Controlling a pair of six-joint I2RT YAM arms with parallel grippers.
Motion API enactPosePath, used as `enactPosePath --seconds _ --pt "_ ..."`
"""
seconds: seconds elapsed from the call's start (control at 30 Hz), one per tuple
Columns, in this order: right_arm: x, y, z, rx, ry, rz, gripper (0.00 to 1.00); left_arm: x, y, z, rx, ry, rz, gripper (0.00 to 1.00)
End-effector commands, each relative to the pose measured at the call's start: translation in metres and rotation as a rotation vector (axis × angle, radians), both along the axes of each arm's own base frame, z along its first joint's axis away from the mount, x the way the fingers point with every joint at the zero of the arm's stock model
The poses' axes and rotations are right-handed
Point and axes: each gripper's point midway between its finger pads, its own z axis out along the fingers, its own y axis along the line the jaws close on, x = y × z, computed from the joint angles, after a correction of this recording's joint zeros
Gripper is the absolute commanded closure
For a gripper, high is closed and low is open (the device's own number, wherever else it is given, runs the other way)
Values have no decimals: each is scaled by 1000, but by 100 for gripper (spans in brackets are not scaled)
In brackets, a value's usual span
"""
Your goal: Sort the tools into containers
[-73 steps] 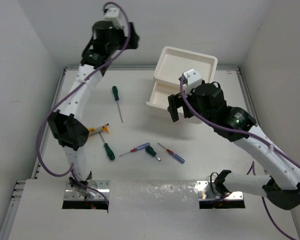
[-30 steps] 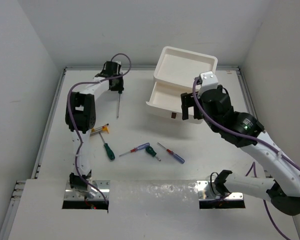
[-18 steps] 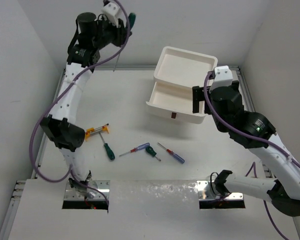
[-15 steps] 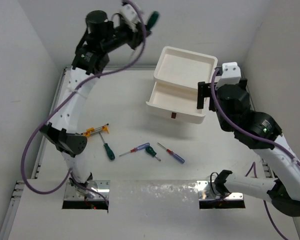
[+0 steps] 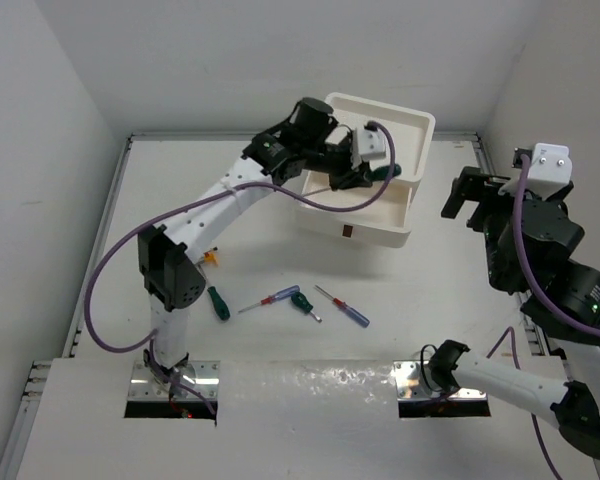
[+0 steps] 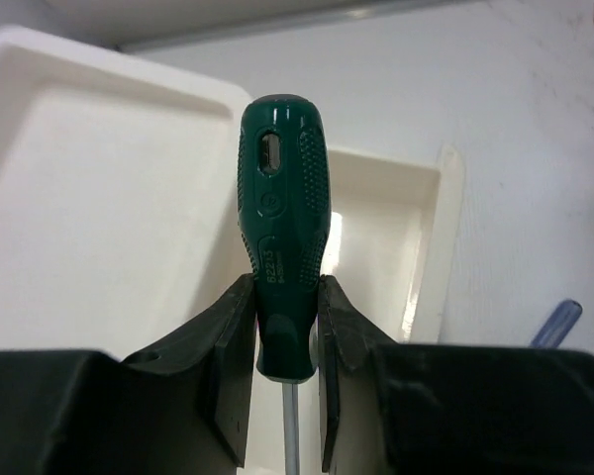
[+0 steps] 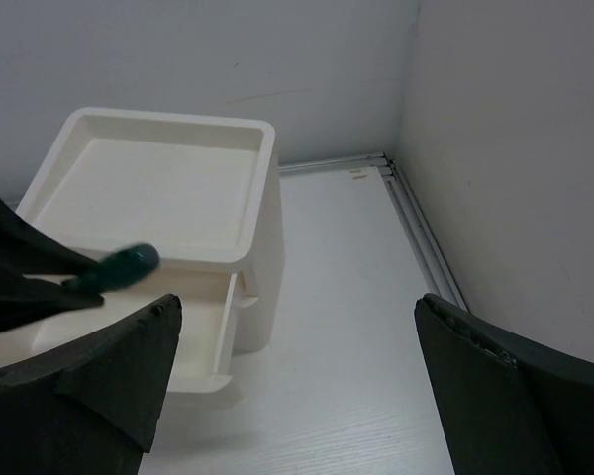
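The left gripper (image 6: pixel 284 292) is clamping the dark green screwdriver (image 6: pixel 283 188) by the lower part of its handle, with the thin shaft running back toward the wrist, and is carrying it above the pulled-out drawer (image 5: pixel 375 232) of the white drawer unit (image 5: pixel 405 135). The right gripper (image 7: pixel 297 307) is hanging with its jaws spread wide and nothing between them, well off to the right of the unit. For a clean drop the left arm is probably needing to go lower and lay the tool flatter over the drawer's hollow (in the wrist view the handle is showing against both the recessed top and the drawer), so that on release its whole length is landing inside, not tipping over the front wall. The other screwdrivers (image 5: pixel 217 302) are lying on the table (image 5: pixel 260 250), well apart from the unit.
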Motion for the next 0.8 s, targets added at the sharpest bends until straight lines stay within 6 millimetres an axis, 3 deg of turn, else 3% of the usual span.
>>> enactPosePath --seconds 0.0,0.23,0.37,0.47,0.77 --pt "12 11 -10 -30 31 -7 1 -13 -25 -5 -9 -106 -79 100" --pt "21 32 -28 -63 92 71 1 4 -23 -31 44 -174 -47 100" --pt "22 35 -34 -59 93 78 1 -6 -29 -44 32 -140 -97 100" --pt "22 36 -38 -58 102 87 1 1 -36 -50 36 -171 -67 100" --pt "18 35 -46 -47 119 89 1 16 -52 -42 -52 -167 -24 100"
